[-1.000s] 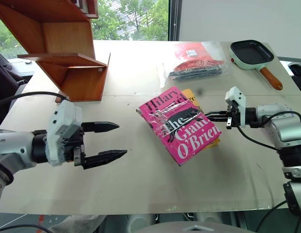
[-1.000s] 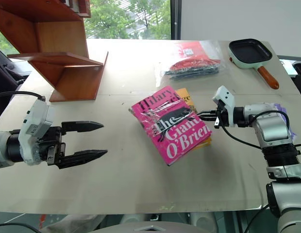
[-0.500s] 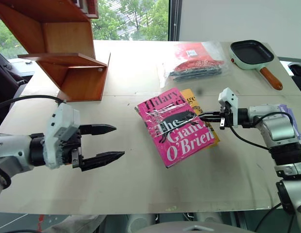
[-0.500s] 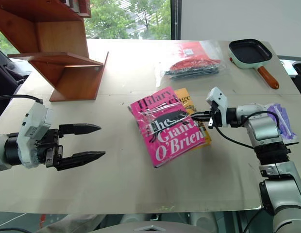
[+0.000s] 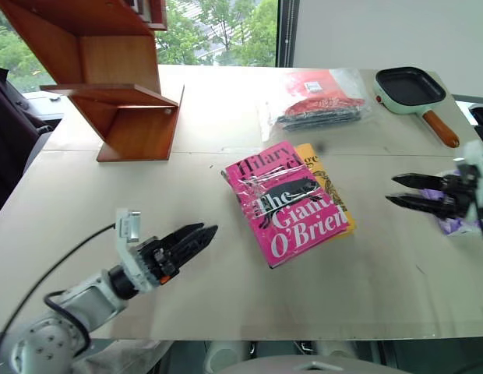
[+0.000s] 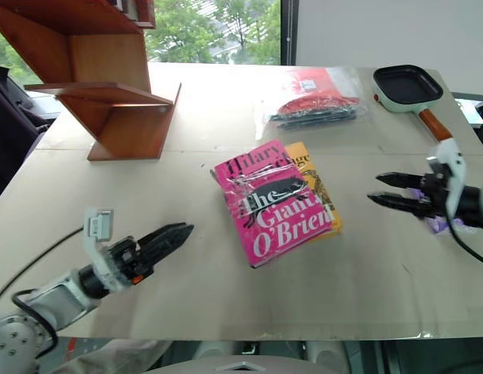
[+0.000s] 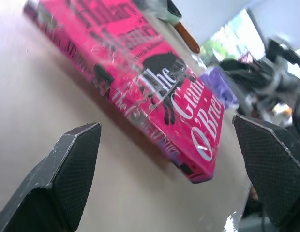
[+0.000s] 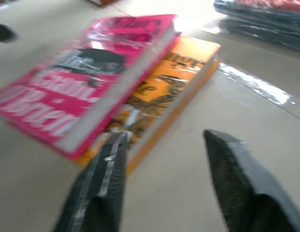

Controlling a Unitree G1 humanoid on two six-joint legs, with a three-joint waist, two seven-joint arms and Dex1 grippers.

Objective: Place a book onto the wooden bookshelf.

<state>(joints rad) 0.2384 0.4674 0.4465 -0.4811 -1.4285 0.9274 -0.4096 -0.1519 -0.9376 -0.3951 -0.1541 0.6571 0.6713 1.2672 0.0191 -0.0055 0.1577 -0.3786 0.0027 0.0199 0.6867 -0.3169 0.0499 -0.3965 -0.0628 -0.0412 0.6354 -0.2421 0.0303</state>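
Bookshelf (image 5: 109, 86) of reddish-brown wood, its boards slanted in a zigzag, stands at the far left corner of the beige table (image 5: 226, 296). My left gripper (image 5: 196, 238) hovers low over the near left part of that table, well apart from the shelf, its two black fingers pointing toward the middle; in my left wrist view those fingers (image 7: 72, 159) stand wide apart with the pink book's near end showing between them, beyond the tips, and nothing held.

At the table's centre lies the pink book (image 5: 292, 204), a glossy-wrapped paperback lettered "Hilary Mantel / The Giant, O'Brien" with a black figure on its cover. It rests slantwise on top of a yellow book (image 5: 327, 187), whose right edge and upper corner show from beneath it. No finger of mine touches either volume; the pink book is near my left gripper's tips but clearly apart from them.

Behind the books, toward the far edge, sits a clear plastic bag (image 5: 319, 97) holding red and dark items. To its right lies a small square pan (image 5: 409, 86) with a pale green rim, black inside and a brown handle.

My right gripper (image 5: 403, 192) hangs over the right side of the table, fingers pointing left toward the books and parted, gripping nothing. A purple object (image 5: 452, 226) lies on the table just beneath it; what it is I cannot tell.
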